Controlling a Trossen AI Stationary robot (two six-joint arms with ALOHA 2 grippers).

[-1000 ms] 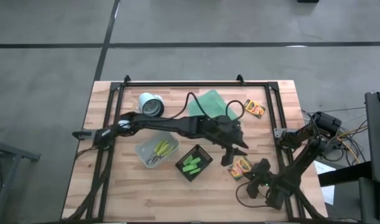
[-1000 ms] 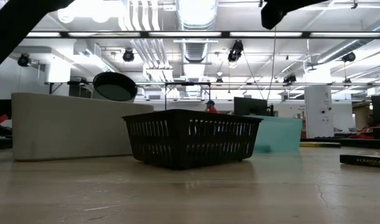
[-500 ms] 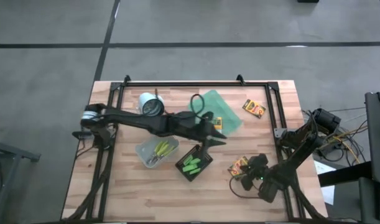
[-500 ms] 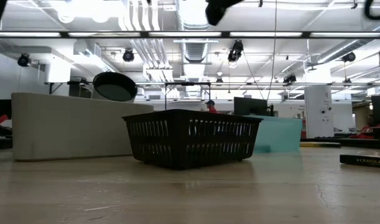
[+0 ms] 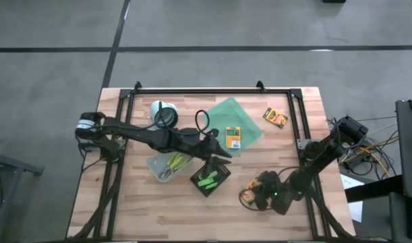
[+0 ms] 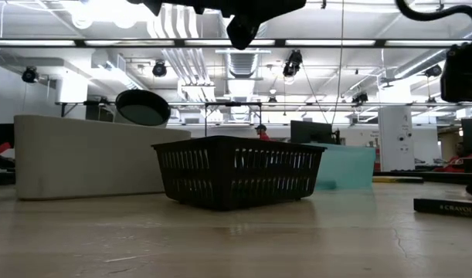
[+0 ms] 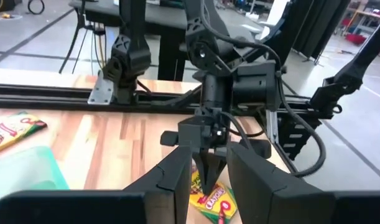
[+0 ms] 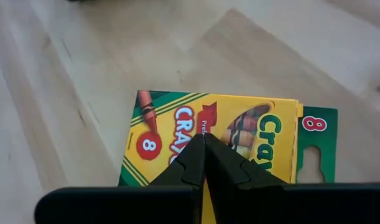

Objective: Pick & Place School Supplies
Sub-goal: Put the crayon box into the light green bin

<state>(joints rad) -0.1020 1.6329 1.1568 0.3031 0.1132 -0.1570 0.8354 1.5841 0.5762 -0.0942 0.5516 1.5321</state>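
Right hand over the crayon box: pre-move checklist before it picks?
1. Right hand above the near crayon box: ok, centred over it.
2. Fingers open for a grasp: not ok, shut tip to tip.
3. Contact with the box: cannot tell.
4. Left hand clear of the right: ok, it hovers above the black basket.
5. Green tray ready: one crayon box already lies on it, ok.
6. Third crayon box still on the table: ok.

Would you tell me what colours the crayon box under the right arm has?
Yellow with green edges and red lettering, the crayon box shows best in the right wrist view.
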